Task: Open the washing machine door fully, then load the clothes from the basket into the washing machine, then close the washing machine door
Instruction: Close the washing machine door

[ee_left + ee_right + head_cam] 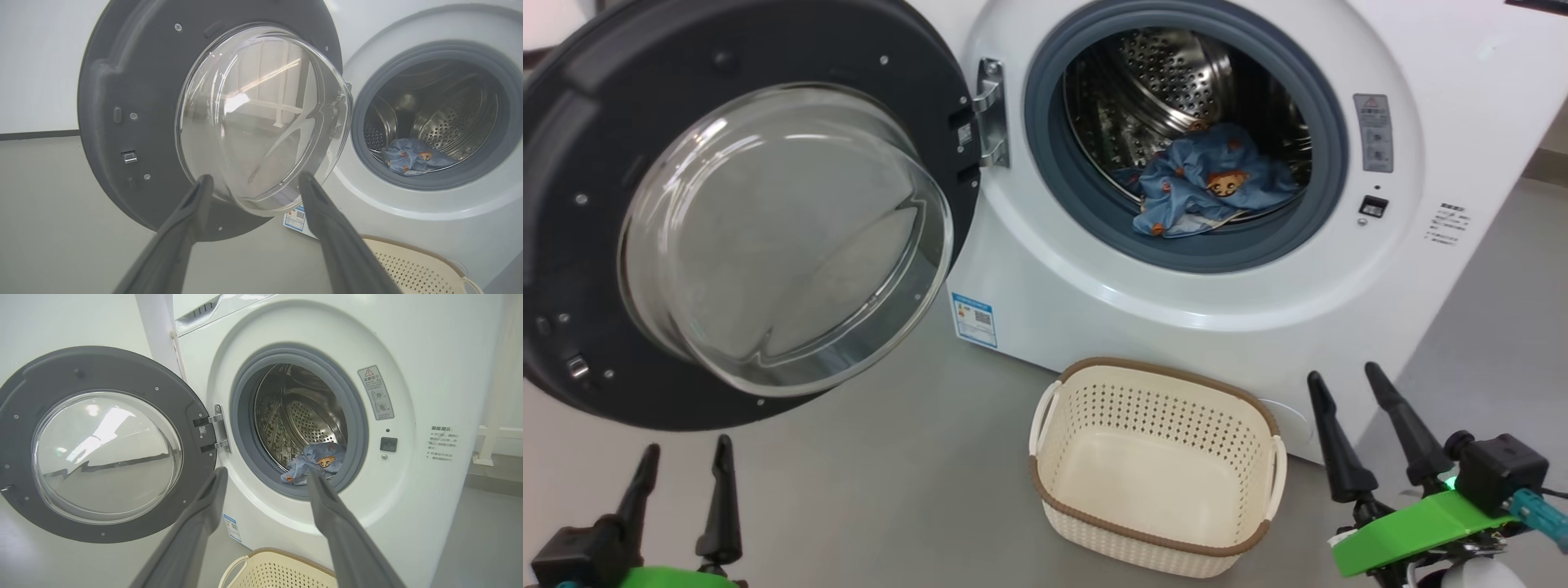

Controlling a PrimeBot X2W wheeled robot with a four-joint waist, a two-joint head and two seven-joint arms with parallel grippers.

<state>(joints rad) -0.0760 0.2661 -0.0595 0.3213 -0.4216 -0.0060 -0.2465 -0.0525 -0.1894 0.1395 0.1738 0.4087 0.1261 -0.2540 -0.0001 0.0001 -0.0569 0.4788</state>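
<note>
Clothes (1209, 192) lie at drum's (1168, 73) front edge, door (727, 49) wide.

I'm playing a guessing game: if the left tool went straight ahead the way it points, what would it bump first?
Most likely the washing machine door: the open left tool aims at its bulging glass window, framed between the tool's fingers. How far away, I cannot tell.

Floor (866, 490): grey, smooth, faint sheen. Basket (1152, 416) stands upright on it, just left of the right gripper (1343, 372) and well right of the left gripper (687, 443). Washing machine (1094, 302) stands on the floor ahead of the right gripper's fingertips, just beyond the basket; whether the two touch cannot be told.
</note>
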